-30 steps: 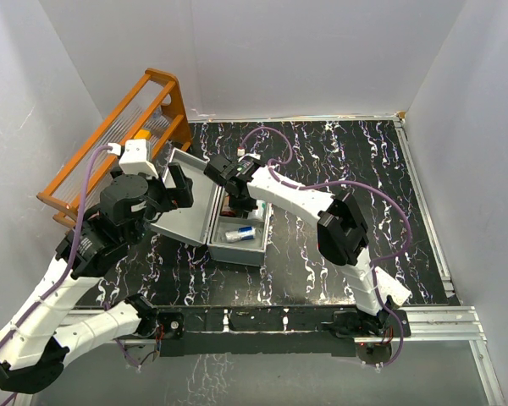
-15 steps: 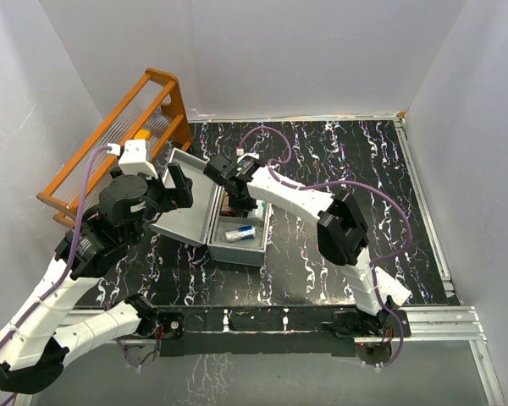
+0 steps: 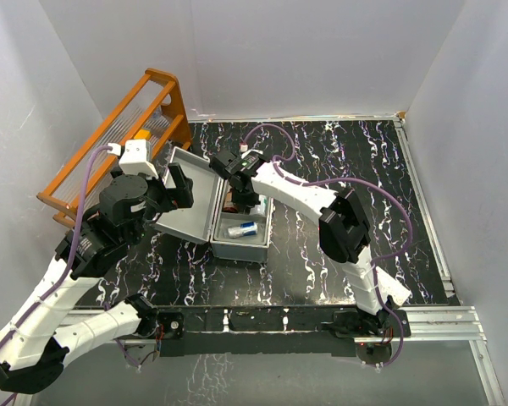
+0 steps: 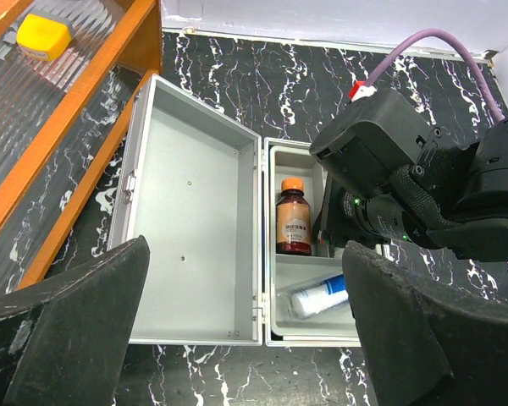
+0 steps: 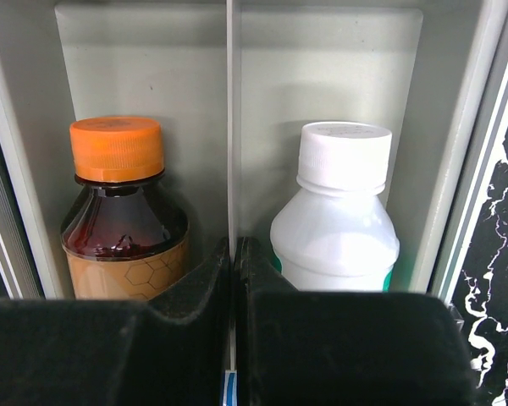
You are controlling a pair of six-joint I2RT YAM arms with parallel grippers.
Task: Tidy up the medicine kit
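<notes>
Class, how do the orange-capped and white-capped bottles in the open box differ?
The brown bottle is dark with an orange cap; the white bottle is pale with a white cap. The brown bottle is left of the divider in the right wrist view, the white bottle right. Both sit in the medicine kit, caps pointing alike.

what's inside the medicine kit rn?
In view: amber bottle, orange cap; white bottle beside it across a divider; blue-white container lying in the near section. The right arm covers the rest.

medicine kit light grey. brown bottle: orange cap, tan honeycomb label. white bottle: white cap. tabletop black, white marble veins. rack at 10 o'clock orange, block in it yellow.
</notes>
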